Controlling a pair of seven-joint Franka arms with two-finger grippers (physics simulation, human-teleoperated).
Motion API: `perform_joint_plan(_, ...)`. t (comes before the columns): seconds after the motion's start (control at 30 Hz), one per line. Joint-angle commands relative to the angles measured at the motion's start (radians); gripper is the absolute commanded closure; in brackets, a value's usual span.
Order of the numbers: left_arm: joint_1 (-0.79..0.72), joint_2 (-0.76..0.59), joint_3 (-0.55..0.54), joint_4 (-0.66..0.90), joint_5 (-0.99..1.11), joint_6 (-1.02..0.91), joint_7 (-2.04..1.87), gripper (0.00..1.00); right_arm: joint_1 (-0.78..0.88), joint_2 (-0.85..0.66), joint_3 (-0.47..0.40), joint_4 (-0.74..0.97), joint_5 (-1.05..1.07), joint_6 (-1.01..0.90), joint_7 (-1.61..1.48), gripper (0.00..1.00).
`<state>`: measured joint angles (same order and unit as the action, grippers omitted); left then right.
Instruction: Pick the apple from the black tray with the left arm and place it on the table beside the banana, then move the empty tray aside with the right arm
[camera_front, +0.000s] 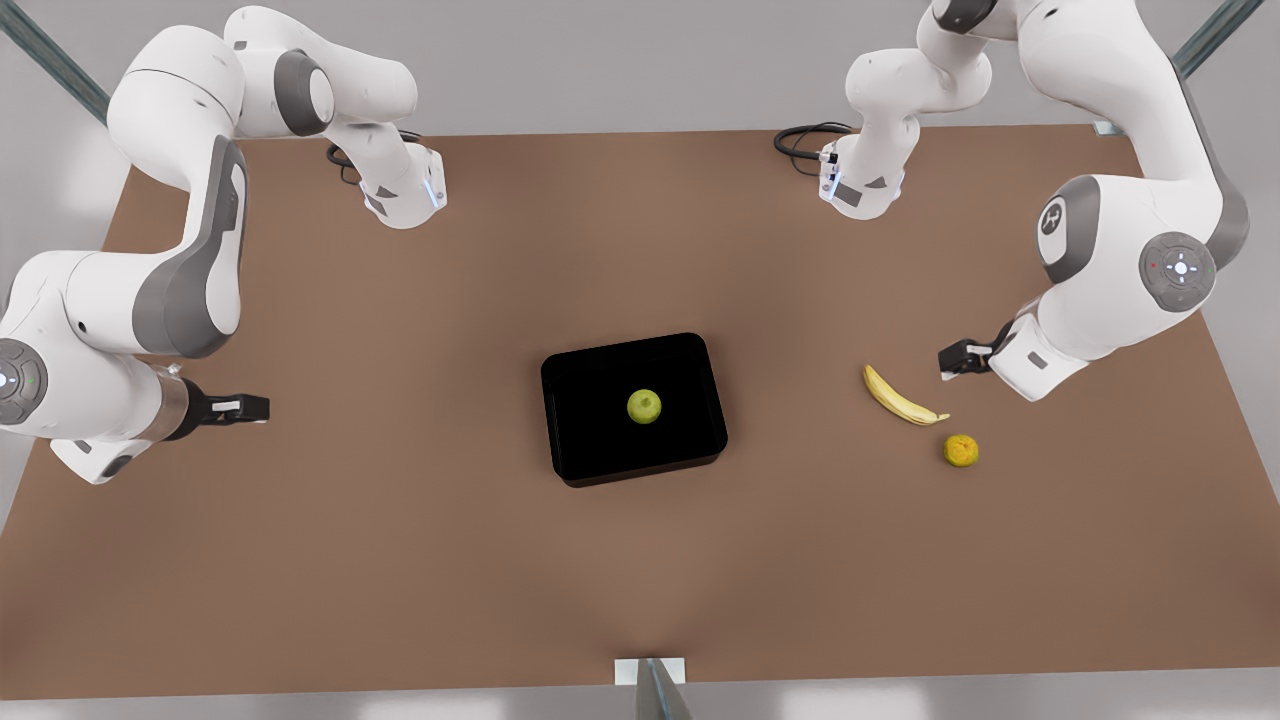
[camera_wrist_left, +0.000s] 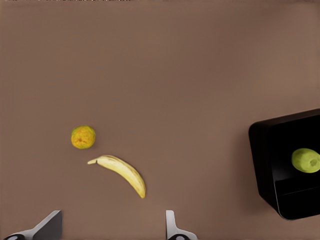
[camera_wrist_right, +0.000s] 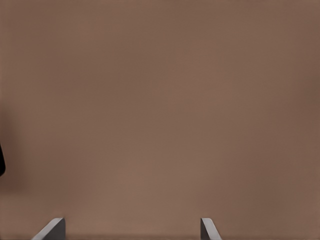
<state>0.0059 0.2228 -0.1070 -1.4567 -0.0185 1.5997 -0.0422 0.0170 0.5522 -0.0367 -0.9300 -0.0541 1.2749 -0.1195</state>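
A yellow-green apple (camera_front: 644, 406) (camera_wrist_left: 305, 160) lies in the middle of the glossy black tray (camera_front: 585, 372) (camera_wrist_left: 262, 150), which rests at the center of the brown table (camera_front: 400, 560). The banana (camera_front: 900, 398) (camera_wrist_left: 124, 172) lies on the table toward the front view's right. My left gripper (camera_front: 950, 360) (camera_wrist_left: 111, 232) hovers open just beside the banana, holding nothing. My right gripper (camera_front: 262, 407) (camera_wrist_right: 130, 232) waits open over bare table at the front view's left, well apart from the tray.
A small orange fruit (camera_front: 961, 450) (camera_wrist_left: 83, 137) sits close to the banana's dark tip. The two arm bases (camera_front: 400, 195) (camera_front: 860, 185) stand at the table's far edge. Wide bare tabletop lies between the tray and each gripper.
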Motion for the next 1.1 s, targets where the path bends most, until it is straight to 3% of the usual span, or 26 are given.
perform_joint_plan(0.0, 0.000, 0.000, 0.000, -0.001, 0.000, 0.013, 0.025, 0.00, 0.000, -0.002, 0.000, 0.000, 0.002, -0.002, -0.037, 0.00)
perform_joint_plan(0.17, -0.115, 0.067, -0.020, 0.035, -0.026, 0.060, -0.030, 0.00, 0.001, -0.002, 0.000, 0.000, 0.000, -0.002, -0.037, 0.00)
perform_joint_plan(0.23, -0.217, 0.187, -0.020, 0.139, -0.011, 0.063, -0.378, 0.00, 0.003, -0.002, 0.001, -0.003, 0.002, -0.006, -0.037, 0.00)
perform_joint_plan(0.6, -0.573, 0.457, -0.019, 0.213, 0.109, 0.319, -1.076, 0.00, 0.015, -0.031, 0.001, -0.053, 0.003, -0.009, -0.037, 0.00)
perform_joint_plan(0.8, -0.624, 0.532, -0.022, 0.211, 0.103, 0.394, -1.091, 0.00, 0.015, -0.031, 0.001, -0.052, 0.002, -0.009, -0.037, 0.00)
perform_joint_plan(0.93, -0.624, 0.581, -0.056, 0.219, 0.100, 0.508, -0.854, 0.00, 0.015, -0.031, 0.001, -0.053, 0.002, -0.009, -0.037, 0.00)
perform_joint_plan(1.07, -0.653, 0.691, -0.059, 0.312, 0.129, 0.539, -0.857, 0.00, 0.017, -0.031, 0.003, -0.052, 0.002, -0.009, -0.037, 0.00)
